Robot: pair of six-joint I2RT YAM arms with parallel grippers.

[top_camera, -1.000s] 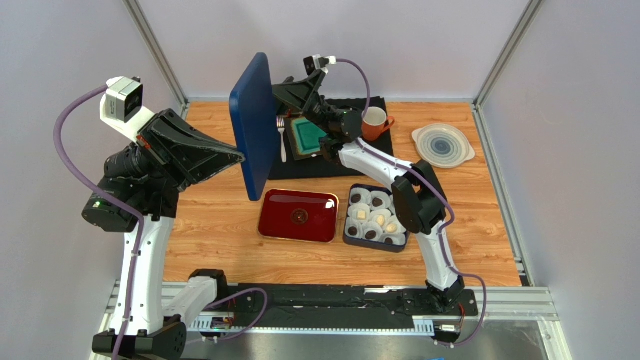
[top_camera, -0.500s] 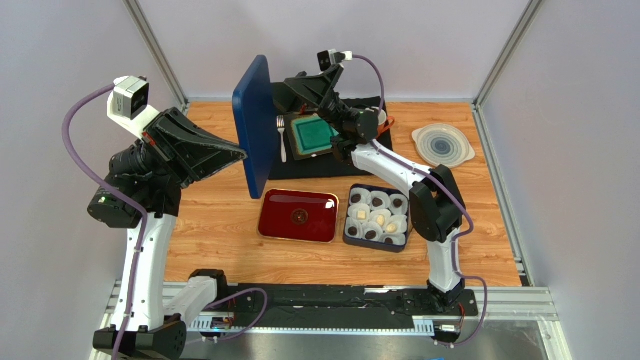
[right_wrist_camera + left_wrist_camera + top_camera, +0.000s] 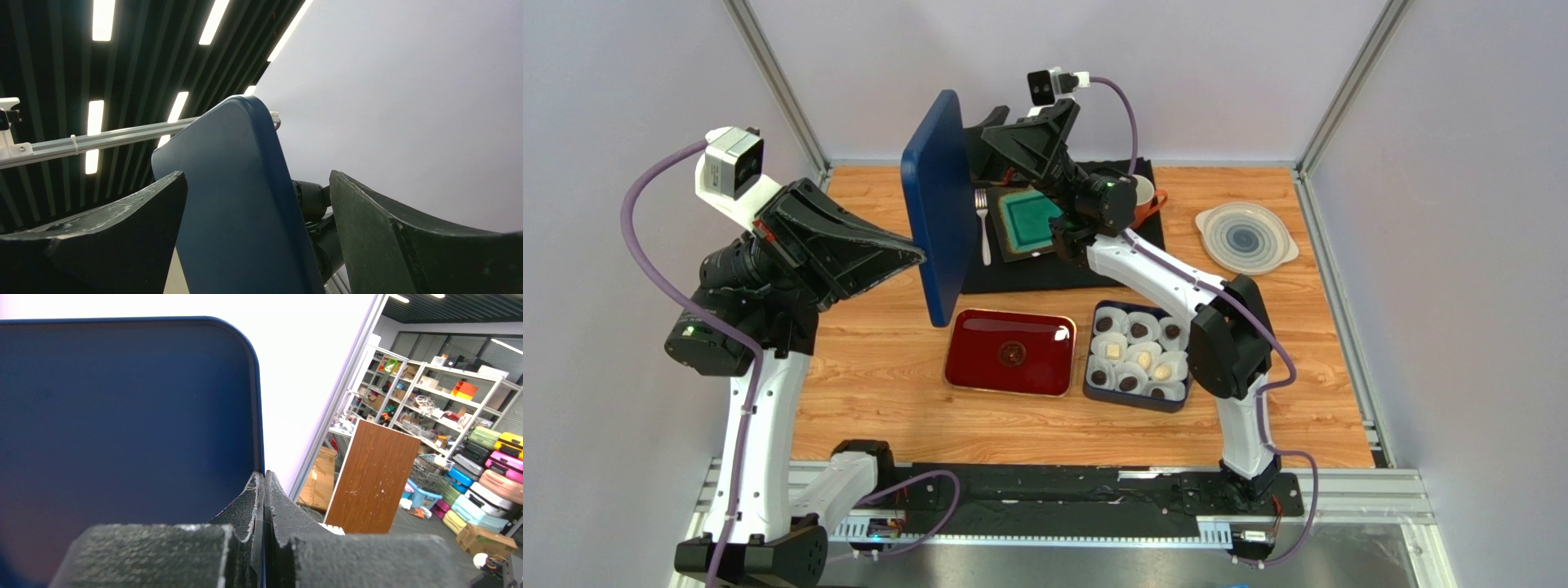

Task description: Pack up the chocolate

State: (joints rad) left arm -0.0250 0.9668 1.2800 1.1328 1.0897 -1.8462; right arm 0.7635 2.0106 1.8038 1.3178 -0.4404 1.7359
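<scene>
So the chocolate was already all in, sitting in white cups inside the dark blue box, which means you were on the lidding step. The blue lid was up off the bench, left of the box and a bit beyond it, stood on edge with its flat faces turned sideways. Your left fingers were pinched tight on its rim. Your right fingers were spread wide either side of its far edge, not touching as far as I could tell.

The pieces are mostly little rounds, so they didn't really point anywhere. The box's long side ran near to far, while the lid's long axis looked roughly upright.

Next up, I'd guess: close the right fingers on it, tip it flat, line up the long sides and lower it squarely over the box.
</scene>
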